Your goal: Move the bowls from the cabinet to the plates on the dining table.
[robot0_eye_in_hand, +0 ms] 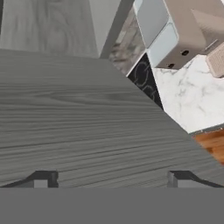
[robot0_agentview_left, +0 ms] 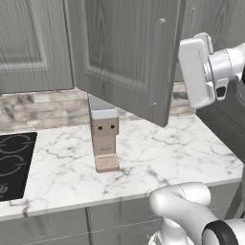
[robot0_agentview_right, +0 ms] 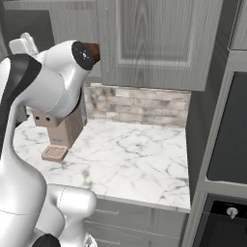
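My claw [robot0_eye_in_hand: 112, 179] stands wide, both fingertips [robot0_eye_in_hand: 43, 178] far apart at the bottom of the hand view with nothing between them. Right ahead of it lies a grey wood-grain surface, the swung-open cabinet door [robot0_agentview_left: 127, 57] as far as I can tell; I cannot tell whether the tips touch it.

In the left base view my white hand sits up at the door's free edge, beside the slim bar handle [robot0_agentview_left: 157, 62], and the claw itself is hidden behind that hand. The door covers the cabinet's [robot0_agentview_right: 159, 43] interior from this side. In the right base view my own arm blocks much of the opening; just past my elbow joint a dark brown rounded edge [robot0_agentview_right: 92, 50] peeks out, possibly the wooden bowl, mostly cut off.

Below the claw, on the marble worktop [robot0_agentview_left: 158, 153], stands a tan coffee machine [robot0_agentview_left: 104, 136] with a grey top and a drip tray at its foot. Two dark spots mark its front; I can read no writing or brand on it. Beyond it, a black hob [robot0_agentview_left: 12, 162] is cut off at the frame edge.
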Available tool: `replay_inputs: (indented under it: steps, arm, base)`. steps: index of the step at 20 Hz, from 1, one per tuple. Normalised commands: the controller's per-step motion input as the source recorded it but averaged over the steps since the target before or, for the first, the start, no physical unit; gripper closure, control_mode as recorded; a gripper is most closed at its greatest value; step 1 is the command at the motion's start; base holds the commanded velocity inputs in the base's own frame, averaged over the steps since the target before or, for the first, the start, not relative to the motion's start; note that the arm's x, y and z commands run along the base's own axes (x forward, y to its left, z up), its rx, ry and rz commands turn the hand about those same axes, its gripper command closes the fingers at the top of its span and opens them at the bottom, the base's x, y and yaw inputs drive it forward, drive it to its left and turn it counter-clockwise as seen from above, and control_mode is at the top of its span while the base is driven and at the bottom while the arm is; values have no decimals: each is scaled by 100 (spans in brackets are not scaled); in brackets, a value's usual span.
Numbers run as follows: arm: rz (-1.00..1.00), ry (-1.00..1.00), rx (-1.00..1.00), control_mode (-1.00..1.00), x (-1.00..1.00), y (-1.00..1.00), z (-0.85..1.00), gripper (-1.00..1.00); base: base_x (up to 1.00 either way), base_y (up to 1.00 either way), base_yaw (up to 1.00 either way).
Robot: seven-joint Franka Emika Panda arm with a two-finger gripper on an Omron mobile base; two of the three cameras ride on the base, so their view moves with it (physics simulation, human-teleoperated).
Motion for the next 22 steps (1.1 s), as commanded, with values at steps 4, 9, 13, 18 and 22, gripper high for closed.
replay_inputs:
  steps: [4,9,13,18,22]
  arm:
    - [15,1,4,-100,-2,20,7,-100]
    - [15,0,5,-100,-26,36,8,-100]
    - [15,0,1,-100,-28,47,0,-100]
    - [10,0,0,-100,-33,58,-3,-100]
    - [3,-2,-1,-100,-19,60,-7,-100]
  base:
    - [0,0,0]
    - [0,0,0]
    - [0,0,0]
    - [0,0,0]
    - [0,0,0]
